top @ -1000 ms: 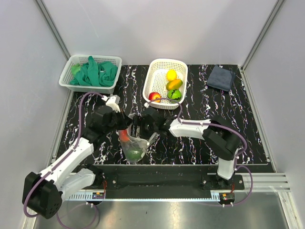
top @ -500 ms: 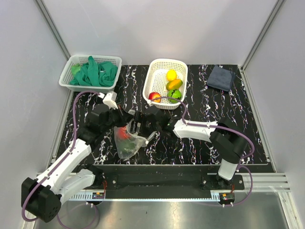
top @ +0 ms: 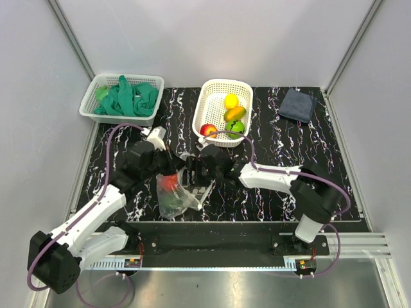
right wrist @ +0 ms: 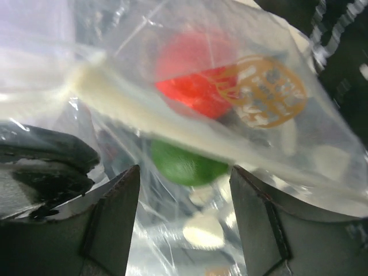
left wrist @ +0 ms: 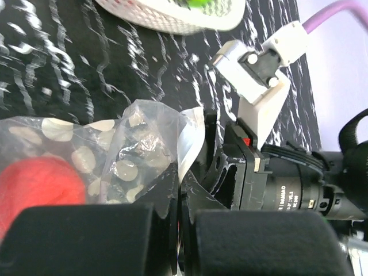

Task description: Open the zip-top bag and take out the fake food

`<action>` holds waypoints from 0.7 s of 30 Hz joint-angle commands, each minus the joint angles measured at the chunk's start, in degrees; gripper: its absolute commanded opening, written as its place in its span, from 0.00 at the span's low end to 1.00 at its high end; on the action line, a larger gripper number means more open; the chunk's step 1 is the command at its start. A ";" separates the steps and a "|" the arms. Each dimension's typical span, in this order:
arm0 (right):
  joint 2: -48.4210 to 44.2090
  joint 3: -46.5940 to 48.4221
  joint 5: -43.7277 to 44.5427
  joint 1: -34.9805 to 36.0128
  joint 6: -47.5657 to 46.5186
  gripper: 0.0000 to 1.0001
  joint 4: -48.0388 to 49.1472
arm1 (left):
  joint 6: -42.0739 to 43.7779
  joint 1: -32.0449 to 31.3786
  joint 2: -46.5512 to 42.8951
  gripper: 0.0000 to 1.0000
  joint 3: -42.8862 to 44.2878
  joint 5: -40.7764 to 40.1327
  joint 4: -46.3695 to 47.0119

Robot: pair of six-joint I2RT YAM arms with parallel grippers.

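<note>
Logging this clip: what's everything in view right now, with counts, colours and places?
zip-top bag: one, clear, held up off the table between the grippers
bagged fake food: two visible, red piece and green piece, inside the bag
white basket: one, far centre
basket fake food: four, yellow, orange-green, green, red, in the white basket
second basket: one, white, far left corner
green cloths: count unclear, heaped in the second basket
dark cloth: one, grey-blue, folded, far right
table: one, black with white marbling
left gripper: one, black, shut on the bag's plastic
right gripper: one, open, the bag's zip strip ahead of its fingers
</note>
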 commanded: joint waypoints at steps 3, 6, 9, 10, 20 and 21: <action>-9.07 -2.53 11.49 0.37 -3.95 0.71 -9.40 | -1.12 -7.04 -3.32 0.00 5.08 7.01 5.24; -12.68 -3.23 15.18 0.02 -5.80 0.72 -11.78 | 0.14 -5.29 -5.61 0.00 3.52 2.76 4.23; -14.09 -2.36 16.85 -0.60 -8.17 0.72 -14.32 | -3.11 -4.14 -3.52 0.00 3.77 8.63 9.23; -14.44 -2.09 17.29 -0.77 -8.70 0.72 -15.55 | -4.34 -4.22 -0.98 0.00 4.21 10.22 10.64; -19.55 0.27 14.24 -4.03 -16.61 0.73 -19.95 | -7.52 -6.95 1.51 0.00 6.33 6.40 11.81; -19.02 0.89 13.61 -4.03 -16.62 0.73 -20.04 | -7.42 -6.17 1.16 0.00 4.84 5.93 11.71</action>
